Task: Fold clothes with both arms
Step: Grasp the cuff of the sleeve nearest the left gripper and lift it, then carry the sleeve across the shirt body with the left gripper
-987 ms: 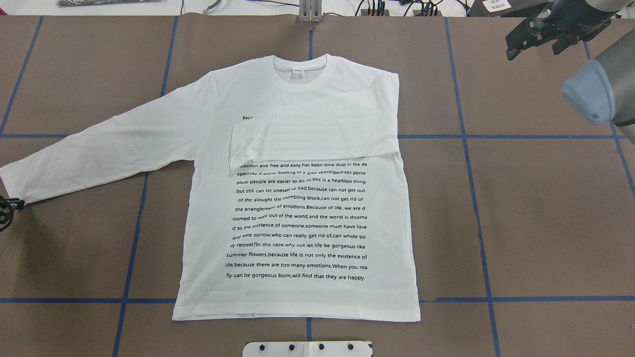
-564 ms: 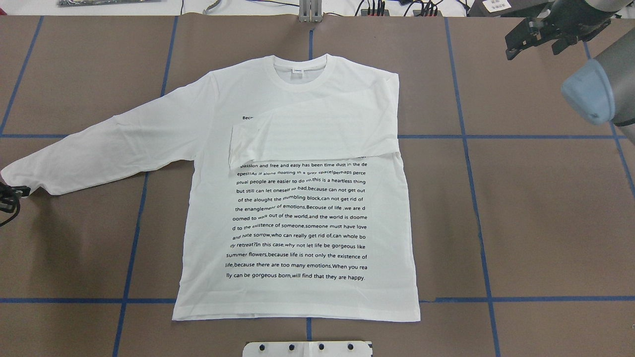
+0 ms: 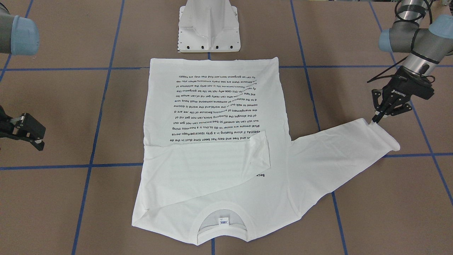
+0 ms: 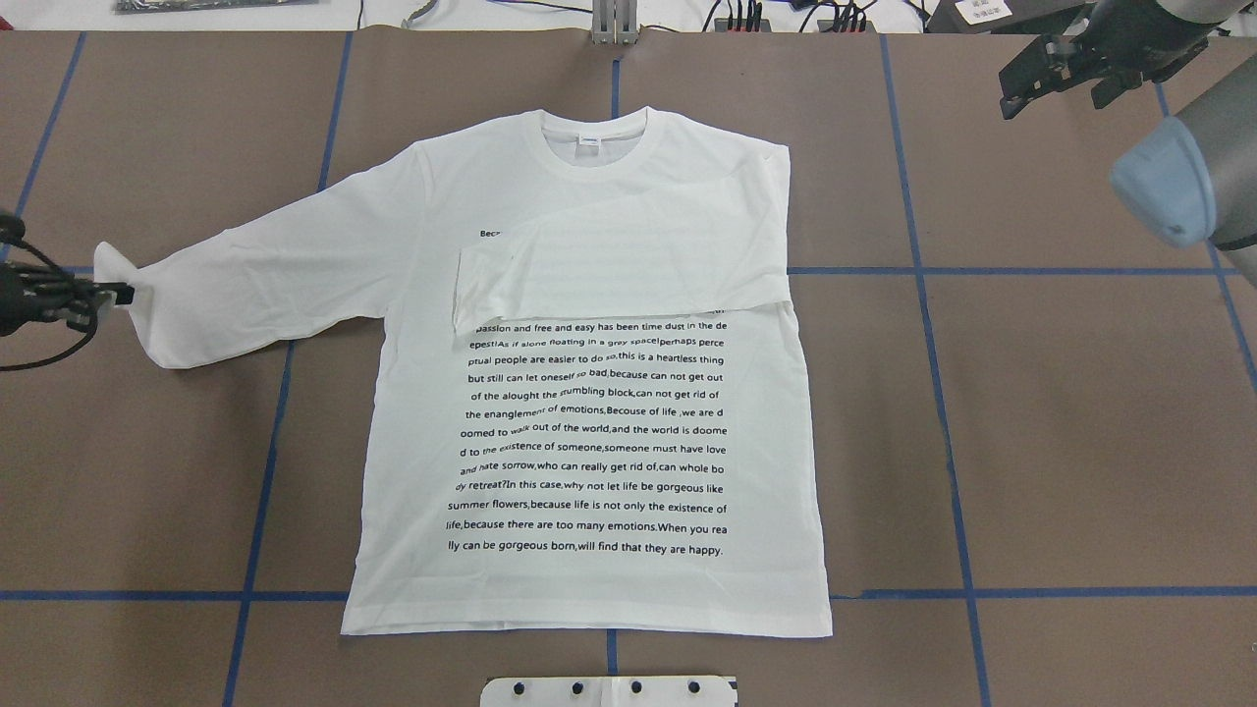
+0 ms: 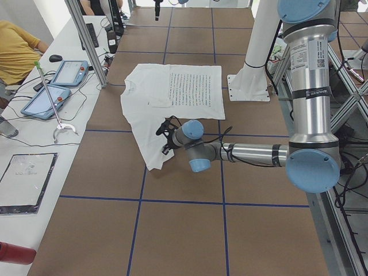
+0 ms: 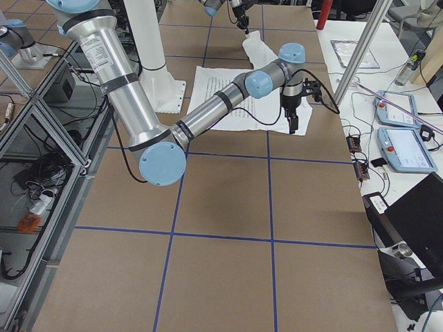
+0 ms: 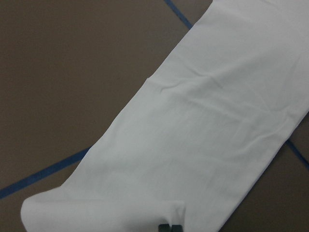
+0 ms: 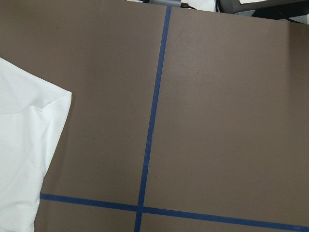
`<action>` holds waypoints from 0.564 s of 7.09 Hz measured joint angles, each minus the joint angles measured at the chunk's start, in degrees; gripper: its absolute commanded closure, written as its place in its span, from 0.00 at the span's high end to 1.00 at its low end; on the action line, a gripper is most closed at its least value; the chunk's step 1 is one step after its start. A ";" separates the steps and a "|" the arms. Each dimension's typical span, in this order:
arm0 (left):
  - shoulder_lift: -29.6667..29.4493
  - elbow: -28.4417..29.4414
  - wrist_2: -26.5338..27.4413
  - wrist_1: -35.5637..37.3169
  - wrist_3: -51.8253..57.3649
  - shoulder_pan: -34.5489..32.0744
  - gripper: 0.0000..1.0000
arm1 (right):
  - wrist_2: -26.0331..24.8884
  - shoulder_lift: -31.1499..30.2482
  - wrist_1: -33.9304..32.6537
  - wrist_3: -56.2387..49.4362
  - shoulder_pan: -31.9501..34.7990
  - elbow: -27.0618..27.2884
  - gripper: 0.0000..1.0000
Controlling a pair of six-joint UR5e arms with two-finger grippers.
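Note:
The white long-sleeved shirt [image 4: 589, 422] lies flat on the brown table, black text up and collar [image 4: 594, 147] at the far side. One sleeve [image 4: 619, 280] is folded across the chest. The other sleeve [image 4: 265, 285] stretches out to the robot's left, and its cuff is raised and curled. My left gripper [image 4: 123, 293] [image 3: 375, 120] is shut on that cuff; the left wrist view shows its fingertips [image 7: 170, 227] closed at the cloth's edge. My right gripper [image 4: 1053, 103] hangs open over bare table at the far right, well clear of the shirt.
The white pedestal mount [image 4: 609, 690] [image 3: 208, 26] stands just on the near side of the shirt's hem. Blue tape lines [image 4: 943, 393] cross the brown table. Cables and plugs [image 4: 746, 15] lie along the far edge. A side table with tablets [image 5: 57, 86] and a seated person borders that side.
My left gripper has carried the cuff up off the table, towards the far side and inward towards the shirt's body, so the sleeve end now curls. The right arm has barely moved.

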 measured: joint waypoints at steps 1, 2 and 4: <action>-6.11 -0.16 -1.11 5.29 -3.47 -0.66 0.00 | -0.04 0.00 0.00 -0.11 -0.01 0.01 1.00; -13.59 -0.01 -1.54 11.87 -8.06 -0.66 0.00 | -0.08 0.02 0.00 -0.05 -0.01 0.05 1.00; -28.49 2.14 -1.49 22.31 -20.17 1.85 0.00 | -0.14 -0.01 0.00 -0.06 -0.01 0.08 1.00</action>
